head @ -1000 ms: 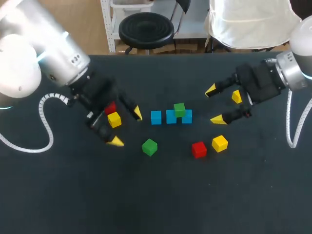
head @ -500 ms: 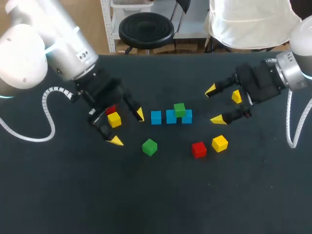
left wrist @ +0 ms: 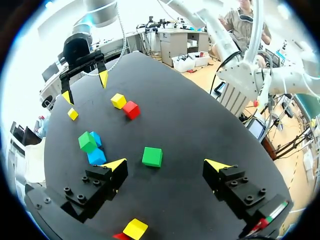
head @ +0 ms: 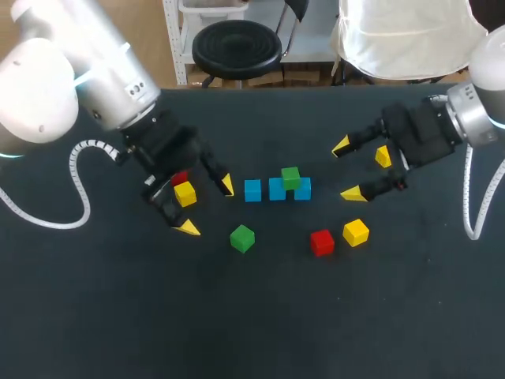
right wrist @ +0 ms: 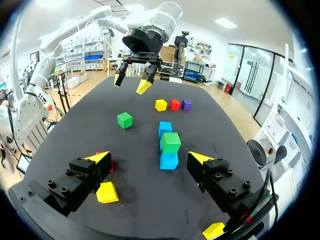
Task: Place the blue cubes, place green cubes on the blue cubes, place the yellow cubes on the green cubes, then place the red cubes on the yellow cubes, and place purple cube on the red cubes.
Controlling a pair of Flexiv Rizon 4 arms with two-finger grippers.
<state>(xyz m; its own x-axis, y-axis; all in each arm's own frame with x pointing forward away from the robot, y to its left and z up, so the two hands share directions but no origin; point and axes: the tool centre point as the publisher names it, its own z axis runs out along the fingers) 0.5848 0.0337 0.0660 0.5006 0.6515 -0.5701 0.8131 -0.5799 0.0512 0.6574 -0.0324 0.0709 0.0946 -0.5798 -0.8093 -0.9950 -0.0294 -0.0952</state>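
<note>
the loose green cube (head: 242, 238) lies on the bench (head: 252, 316) near the row of blue cubes (head: 252, 190), whose right part already carries a second green cube (head: 290, 178). the left claw (head: 207, 207) hangs wide open and empty just beside it. it should probably centre over the cube and square its fingers to two flat faces before closing, while the right claw (head: 348, 169), also wide and empty, stays clear.

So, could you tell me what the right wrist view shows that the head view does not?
Only the right wrist view shows the purple cube, beside a red cube. Only the head view shows the white cable hanging from the right arm. Both show the stacked green cube on the blue cubes and the loose green cube.
</note>
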